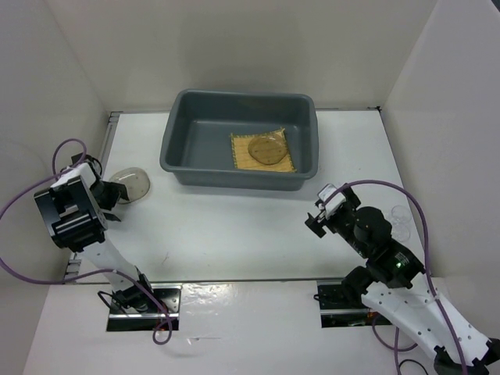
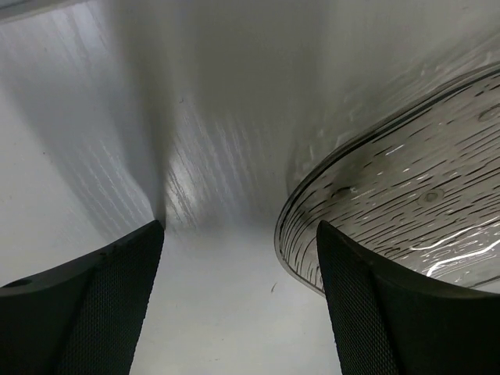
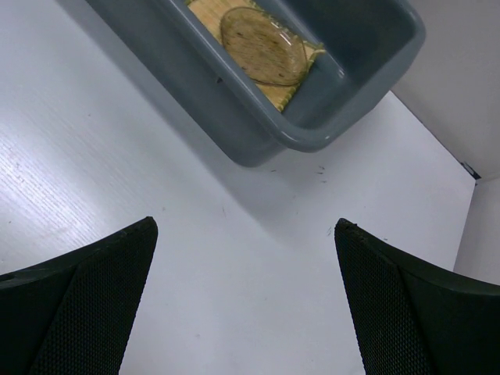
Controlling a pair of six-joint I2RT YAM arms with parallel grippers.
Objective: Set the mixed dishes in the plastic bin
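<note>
Large dark grey rectangular plastic bin: plain, uniform. Square tan-yellow woven mat: fine weave lines. Clear round plate: takes mat's tan. Clear bowl: short dashed streaks, greyish. Small clear cup: faint, possibly colourless. White table. Right gripper fingers: black, dotted mesh.

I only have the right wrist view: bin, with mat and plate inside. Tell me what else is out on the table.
Observer: A clear bowl sits on the table, left of the plastic bin and outside it.
Operator: Report the left gripper.
Observer: The left gripper is open, with the bowl's rim showing between its jaws.
Operator: Say what is near my arm.
Observer: A small clear cup stands on the table just right of the right arm.
</note>
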